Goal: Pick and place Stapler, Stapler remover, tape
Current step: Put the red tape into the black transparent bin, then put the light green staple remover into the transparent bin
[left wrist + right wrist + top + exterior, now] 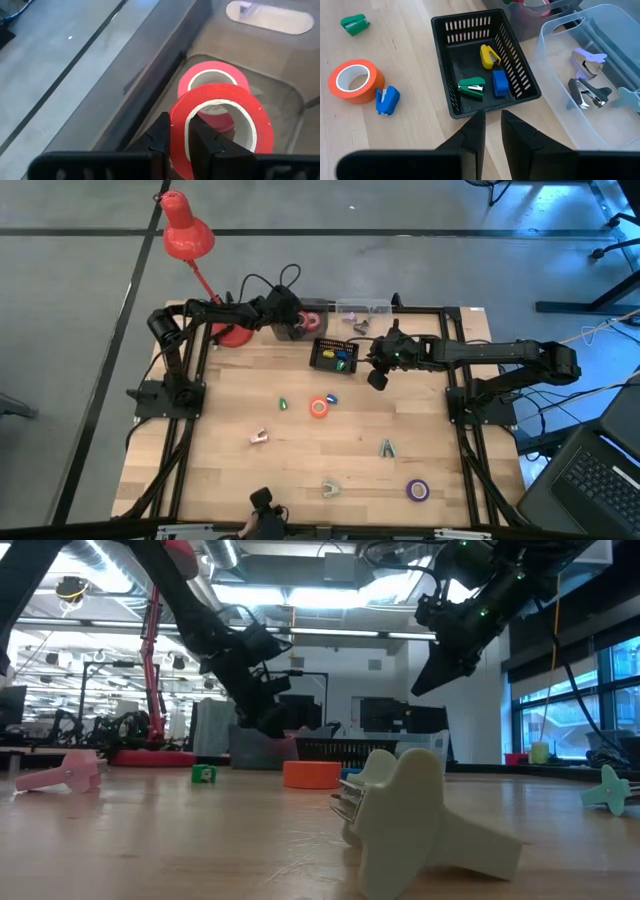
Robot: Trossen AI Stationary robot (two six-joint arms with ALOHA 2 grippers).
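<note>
My left gripper (180, 130) is at the table's far edge (297, 320), over a grey bin (280, 65), shut on a red tape roll (250, 115). A second red-pink roll (215, 75) lies flat on the bin floor below it. My right gripper (492, 116) hovers slightly open and empty just on the near side of the black basket (485, 65), which holds yellow, green and blue staplers. Orange tape (319, 407) and purple tape (417, 490) lie flat on the table. A blue stapler (386, 100) lies beside the orange roll, and a green stapler (283, 404) lies to the left of it. My left gripper holds the red roll by its wall (179, 125), one finger inside the hollow centre and one outside. The roll stands on edge in the hold, lifted clear above the roll in the bin.
A clear bin (600, 80) right of the basket holds staple removers. Pink (259, 437), teal (386, 447) and beige (329, 488) removers lie on the wood. A red lamp (187, 235) stands at the far left corner. The middle of the table has free room.
</note>
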